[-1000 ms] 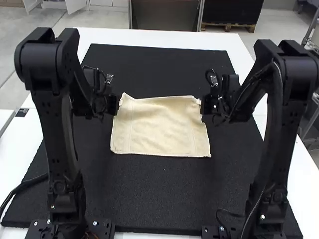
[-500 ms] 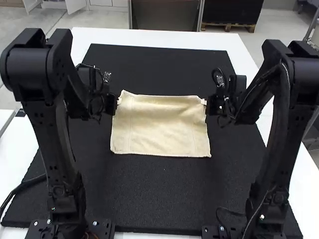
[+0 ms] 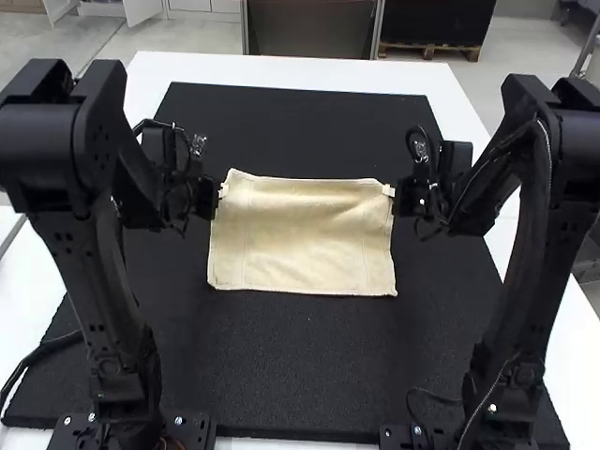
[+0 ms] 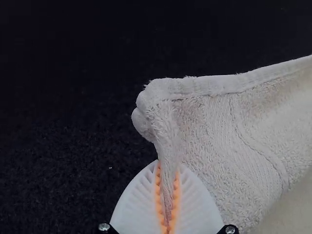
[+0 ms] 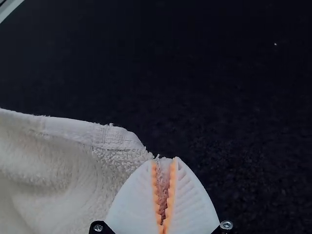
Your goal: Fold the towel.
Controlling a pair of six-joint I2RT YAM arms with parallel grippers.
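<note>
The towel [image 3: 305, 244] is spread out, its far edge held up off the black mat [image 3: 300, 366], which covers much of the white worktop [image 3: 281, 67]. It makes a wide rectangle between the two arms. Whether it is one layer or already doubled, this cannot be told.

The left claw [image 3: 222, 191] is closed on the towel at its far left corner, and in the left wrist view a pinched ridge of cloth stands between its fingers. The right claw [image 3: 392, 191] is narrow too, with a bit of the far right corner held between its tips.

What has just changed is the width of the far edge. Over the last second both claws have moved outward, the right one more clearly, and this edge has become longer and straighter between them. The near edge has stayed in the same place. Some soft waves remain under the far edge, toward the right side.

For the task, this seems to be the stretching before a fold, so the fold itself is probably still to be made. The next move likely asks that both claws lift higher together and carry the far edge over the near one. The right grip looks rather small, so a stronger pull could make that corner slip out.
</note>
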